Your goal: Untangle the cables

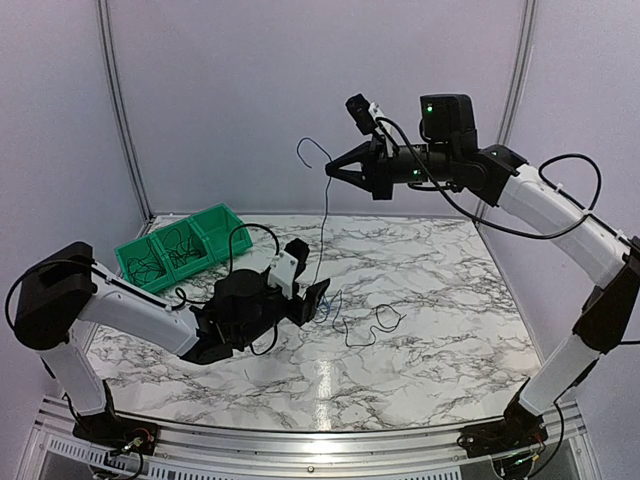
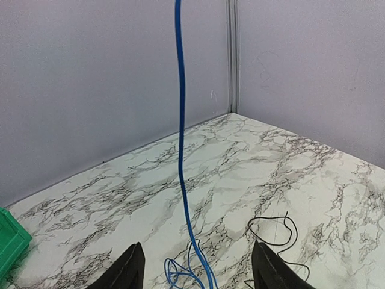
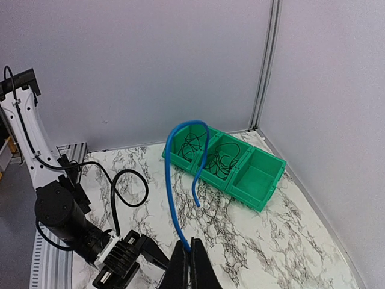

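Green plastic bin [image 1: 180, 245], three compartments, at the far left of the marble-patterned desk [image 1: 450, 300]. Thin black strands [image 3: 207, 158] lie in two of the compartments.

Left tool [image 1: 305, 285]: well above the desk, fingers spread wide, gripping nothing.

Blue cable [image 2: 180, 120]: a single strand with its long axis near vertical. It rises from a small coil on the desk, seen between the left tool's fingers in the left wrist view, straight up to the right tool. The coil touches neither finger.

Black cable [image 1: 375, 325]: a loose loop lying flat on the desk, just right of the blue coil. Whether the two cross is too fine to tell.

Right tool [image 1: 330, 172]: raised high above the desk, clenched on the blue cable near its upper end, with a short free tail arching beyond the grip.

Judgement: the coil lies directly ahead of the left tool and well below the right one. The left arm is therefore the nearer for pinning or parting the lower end.

Markings: no brand, label or writing legible.
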